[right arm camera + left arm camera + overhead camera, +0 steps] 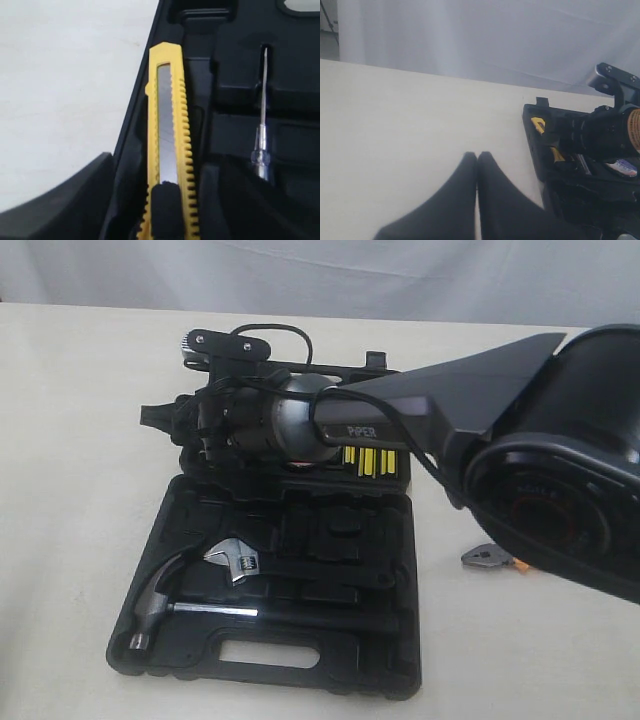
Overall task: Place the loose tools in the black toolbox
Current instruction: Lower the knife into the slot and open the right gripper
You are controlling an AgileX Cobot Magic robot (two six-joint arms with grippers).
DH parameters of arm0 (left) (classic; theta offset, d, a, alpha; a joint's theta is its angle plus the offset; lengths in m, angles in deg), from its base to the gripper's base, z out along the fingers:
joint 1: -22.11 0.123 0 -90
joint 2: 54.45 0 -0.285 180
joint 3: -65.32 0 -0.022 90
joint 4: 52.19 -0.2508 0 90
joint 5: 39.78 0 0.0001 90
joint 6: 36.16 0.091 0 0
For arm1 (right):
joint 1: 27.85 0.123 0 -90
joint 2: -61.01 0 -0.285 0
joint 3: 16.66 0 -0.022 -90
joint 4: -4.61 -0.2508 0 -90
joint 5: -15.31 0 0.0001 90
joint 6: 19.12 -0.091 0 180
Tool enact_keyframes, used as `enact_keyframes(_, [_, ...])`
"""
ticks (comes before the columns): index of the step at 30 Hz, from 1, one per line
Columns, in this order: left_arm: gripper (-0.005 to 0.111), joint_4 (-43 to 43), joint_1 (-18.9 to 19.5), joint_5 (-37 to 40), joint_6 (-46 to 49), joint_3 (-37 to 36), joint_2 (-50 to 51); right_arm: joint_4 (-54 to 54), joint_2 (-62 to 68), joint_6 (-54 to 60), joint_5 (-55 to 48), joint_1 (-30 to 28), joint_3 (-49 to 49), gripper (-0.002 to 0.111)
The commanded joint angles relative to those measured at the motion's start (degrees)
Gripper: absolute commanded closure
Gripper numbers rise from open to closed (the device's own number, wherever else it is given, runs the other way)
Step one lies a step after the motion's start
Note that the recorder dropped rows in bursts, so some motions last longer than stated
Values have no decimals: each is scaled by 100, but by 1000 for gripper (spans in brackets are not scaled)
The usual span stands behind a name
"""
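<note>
The yellow-black utility knife (167, 125) was found askew over a moulded slot along the left edge of the black toolbox (290, 665), far half, judged not yet seated. The right gripper (158, 418) was seen low over it, fingers spread, nothing pinched. The left gripper (477, 197) was noted above the bare table (395, 125), fingers pressed together, empty, probably parked aside. "PIPER" was read on the right arm (400, 410). The black tape roll (623, 167) label was not legible.

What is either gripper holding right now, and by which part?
Nothing, it seems. The right gripper is open over the knife, which lies in the toolbox; the left gripper is shut on nothing.
</note>
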Motion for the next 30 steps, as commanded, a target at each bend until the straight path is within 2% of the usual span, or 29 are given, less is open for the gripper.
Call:
enact_keyframes(1, [107, 47, -33, 18, 2, 30, 23, 38, 0, 1, 216, -26, -14, 44])
enact_keyframes(7, [107, 47, -33, 18, 2, 30, 23, 38, -10, -36, 234, -26, -14, 45])
enact_keyframes(9, [107, 47, -33, 18, 2, 30, 23, 38, -37, 53, 185, -26, -14, 49])
enact_keyframes(13, [107, 47, -33, 18, 2, 30, 23, 38, -74, 448, 158, -26, -14, 66])
enact_keyframes(20, [107, 47, -33, 18, 2, 30, 23, 38, -175, 1354, -473, -26, -14, 107])
enact_keyframes(24, [107, 47, -33, 18, 2, 30, 23, 15, -204, 1755, -885, -26, -14, 109])
enact_keyframes(30, [107, 47, -33, 18, 2, 30, 23, 37, -213, 2175, -695, -26, -14, 109])
